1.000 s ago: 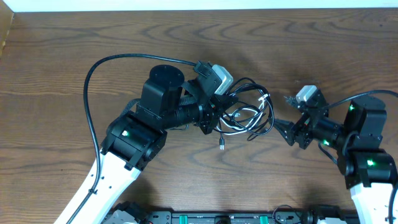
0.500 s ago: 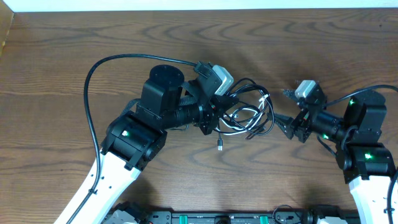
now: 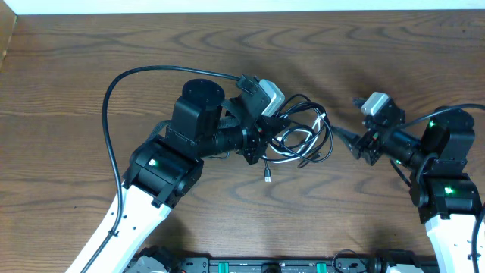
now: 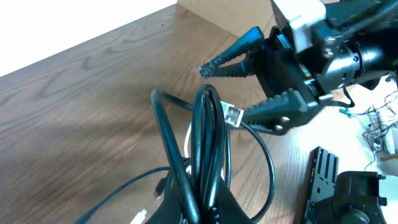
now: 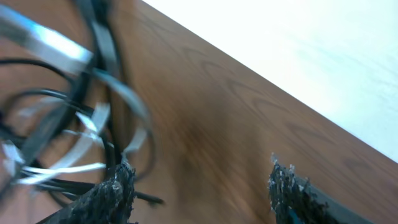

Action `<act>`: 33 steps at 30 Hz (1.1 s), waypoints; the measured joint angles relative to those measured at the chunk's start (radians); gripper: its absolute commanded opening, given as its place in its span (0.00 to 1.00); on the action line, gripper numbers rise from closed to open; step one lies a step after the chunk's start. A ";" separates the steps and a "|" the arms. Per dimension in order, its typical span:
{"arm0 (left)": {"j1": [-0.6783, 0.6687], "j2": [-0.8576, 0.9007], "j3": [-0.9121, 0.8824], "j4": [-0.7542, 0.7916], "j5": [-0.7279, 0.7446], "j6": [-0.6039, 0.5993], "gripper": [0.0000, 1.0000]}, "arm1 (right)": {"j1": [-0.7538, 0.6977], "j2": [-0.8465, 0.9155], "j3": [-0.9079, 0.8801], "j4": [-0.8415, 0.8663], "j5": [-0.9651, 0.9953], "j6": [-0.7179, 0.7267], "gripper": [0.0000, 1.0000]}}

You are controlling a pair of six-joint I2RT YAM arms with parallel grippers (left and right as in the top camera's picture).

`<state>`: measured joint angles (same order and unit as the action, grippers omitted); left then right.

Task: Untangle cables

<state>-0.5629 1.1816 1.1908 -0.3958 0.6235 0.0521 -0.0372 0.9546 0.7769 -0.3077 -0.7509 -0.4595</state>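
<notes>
The cables (image 3: 305, 138) form a tangle of thin black loops with one white cord at the table's middle. My left gripper (image 3: 265, 141) is shut on the bunch at its left side. In the left wrist view the black loops (image 4: 205, 134) rise out of my left gripper (image 4: 202, 214), and a silver USB plug (image 4: 232, 115) pokes out of them. A small plug (image 3: 269, 177) hangs below the tangle. My right gripper (image 3: 342, 140) stands open just right of the loops, holding nothing. The right wrist view is blurred: my right gripper (image 5: 199, 186) has bare wood between its fingers, with the cables (image 5: 93, 118) at its left.
A thick black arm cable (image 3: 114, 83) arcs over the table's left half. Beyond the far table edge runs a pale strip (image 3: 242, 6). A black equipment rail (image 3: 265, 265) lies along the front edge between the arm bases.
My right gripper has moved away from the front edge, and its jaws have narrowed a little. The left gripper and the cables have stayed put.
</notes>
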 measured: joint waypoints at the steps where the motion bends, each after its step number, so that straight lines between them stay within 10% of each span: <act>1: 0.000 0.000 0.000 0.000 0.000 0.000 0.08 | 0.000 0.000 0.000 -0.001 0.022 0.001 0.69; 33: 0.000 0.000 0.000 0.125 0.129 0.000 0.07 | -0.001 0.040 0.000 0.039 -0.238 -0.002 0.68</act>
<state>-0.5629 1.1816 1.1908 -0.2710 0.7528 0.0525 -0.0380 0.9951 0.7769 -0.2691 -0.9894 -0.4614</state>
